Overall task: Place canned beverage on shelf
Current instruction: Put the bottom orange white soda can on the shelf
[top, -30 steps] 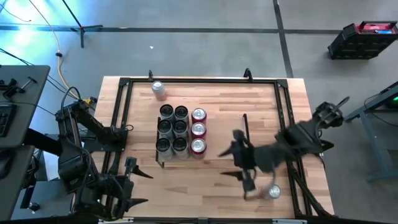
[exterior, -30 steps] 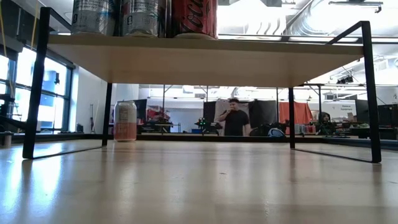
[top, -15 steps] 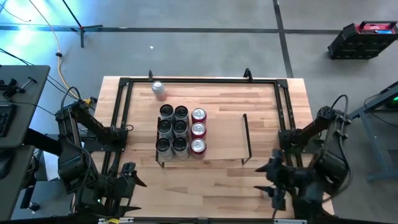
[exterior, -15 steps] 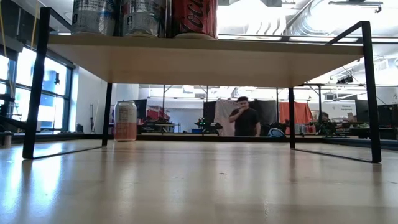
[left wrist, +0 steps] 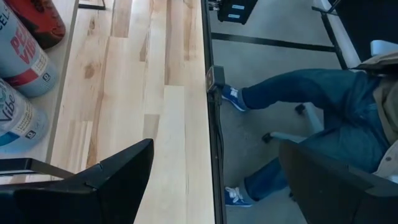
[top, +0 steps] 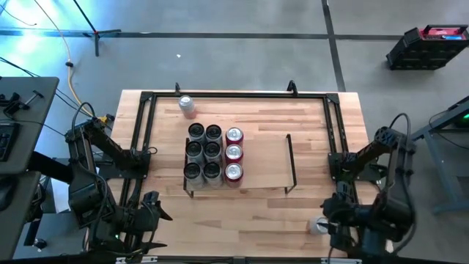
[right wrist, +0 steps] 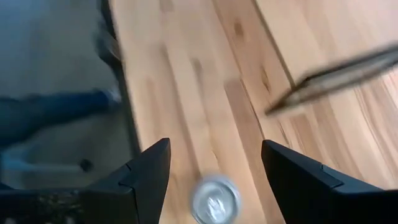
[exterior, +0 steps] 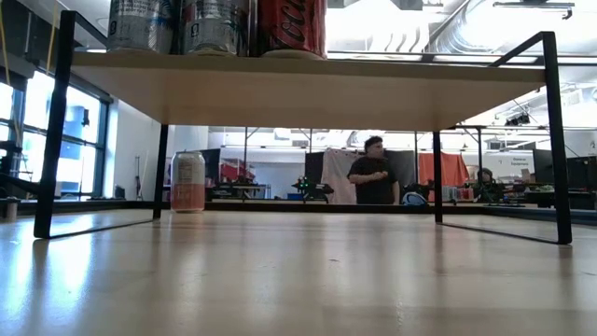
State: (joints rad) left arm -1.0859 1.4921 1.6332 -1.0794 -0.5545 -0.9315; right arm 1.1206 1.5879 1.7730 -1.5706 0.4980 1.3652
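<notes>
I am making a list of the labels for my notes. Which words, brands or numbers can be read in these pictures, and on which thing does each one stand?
"Vibe": on the pale blue-and-white can in the left wrist view.
Red letters, cut off, not readable: on the white can next to it.
White script, cut off at the top: on the red can on the shelf, low view.
Peach can behind: print too small to read.
Can tops from above: no text readable.
</notes>
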